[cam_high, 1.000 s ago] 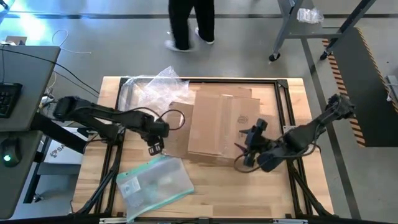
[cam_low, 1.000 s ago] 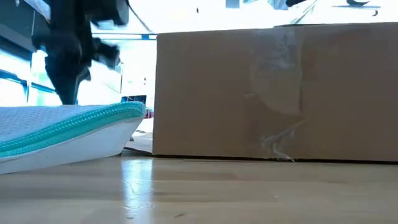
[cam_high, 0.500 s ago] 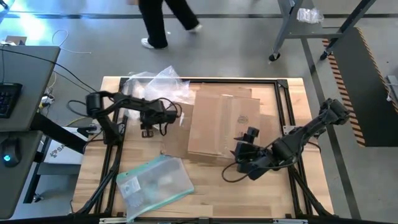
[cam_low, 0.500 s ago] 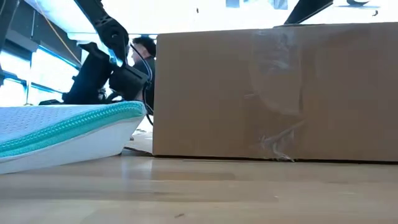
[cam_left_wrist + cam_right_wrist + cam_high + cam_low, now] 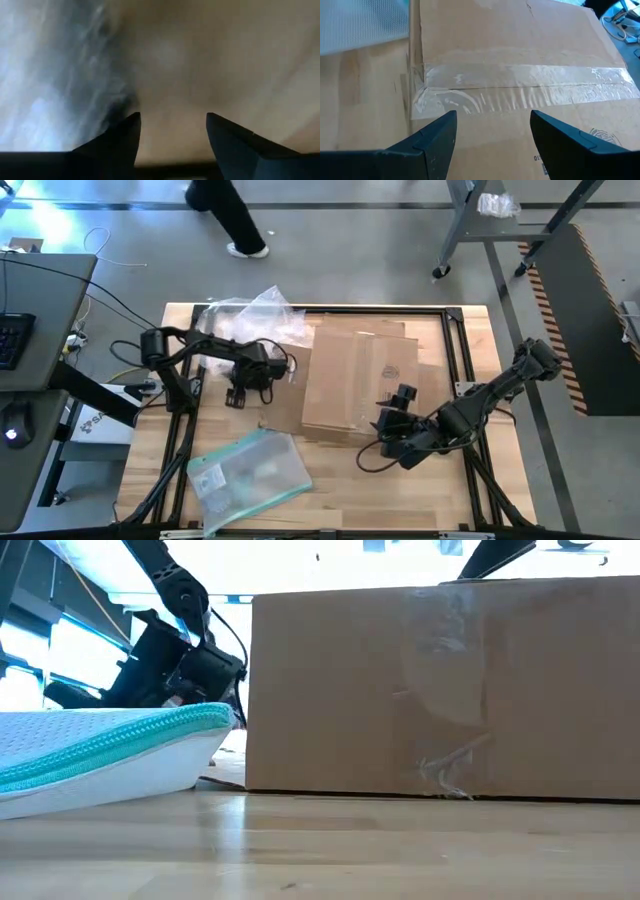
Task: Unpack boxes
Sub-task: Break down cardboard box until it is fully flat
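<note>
The brown cardboard box (image 5: pixel 355 380) stands mid-table on its base, and clear tape (image 5: pixel 520 82) runs along its top seam. One flap (image 5: pixel 285 395) lies out toward the left. My left gripper (image 5: pixel 240 393) points steeply down just left of that flap, open, close over a tan surface (image 5: pixel 172 132) with nothing between its fingers. My right gripper (image 5: pixel 397 415) hovers open over the box's near right part, both fingers to the right of the taped seam (image 5: pixel 492 130) and above it. In the low view the left gripper (image 5: pixel 190 670) shows behind the pouch.
A clear pouch with a teal edge (image 5: pixel 250 473) lies near the table's front left. Crumpled bubble wrap (image 5: pixel 250 315) lies at the far left beside the box. A black frame (image 5: pixel 455 315) rims the table. A person (image 5: pixel 225 210) walks past beyond the far edge.
My left gripper has left the spot by the pouch, swung toward the far edge and sunk beside the box's left flap, rolling its wrist as it went. My right gripper has dropped a little toward the near edge. The box and the pouch have stayed put.
</note>
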You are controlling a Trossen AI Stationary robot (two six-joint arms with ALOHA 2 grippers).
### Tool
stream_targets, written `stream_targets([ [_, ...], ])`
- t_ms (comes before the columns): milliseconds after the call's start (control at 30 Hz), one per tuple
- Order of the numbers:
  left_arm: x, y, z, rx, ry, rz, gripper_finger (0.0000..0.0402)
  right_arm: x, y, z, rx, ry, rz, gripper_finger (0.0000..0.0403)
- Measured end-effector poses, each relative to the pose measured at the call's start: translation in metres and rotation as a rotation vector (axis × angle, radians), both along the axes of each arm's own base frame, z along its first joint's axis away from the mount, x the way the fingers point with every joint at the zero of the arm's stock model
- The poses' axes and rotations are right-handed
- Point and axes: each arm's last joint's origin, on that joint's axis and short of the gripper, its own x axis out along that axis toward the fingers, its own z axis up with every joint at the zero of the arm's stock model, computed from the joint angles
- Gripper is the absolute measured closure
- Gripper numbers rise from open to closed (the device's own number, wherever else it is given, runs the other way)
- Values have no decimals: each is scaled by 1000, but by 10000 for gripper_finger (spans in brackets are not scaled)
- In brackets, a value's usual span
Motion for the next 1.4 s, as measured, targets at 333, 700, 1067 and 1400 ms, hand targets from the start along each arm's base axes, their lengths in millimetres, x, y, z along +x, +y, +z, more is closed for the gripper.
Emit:
stream_targets([
  [333, 2, -14, 25, 107, 27, -111, 197, 0, 0, 1, -21, -9, -2, 165],
  [700, -5, 22, 16, 183, -35, -107, 177, 0, 0, 0, 1, -1, -2, 165],
  [1067, -15, 24, -4, 94, -102, -81, 193, 0, 0, 0, 8, -1, -4, 165],
  [1400, -20, -9, 15, 29, 26, 267, 291, -12, 18, 2, -26, -60, 24, 165],
])
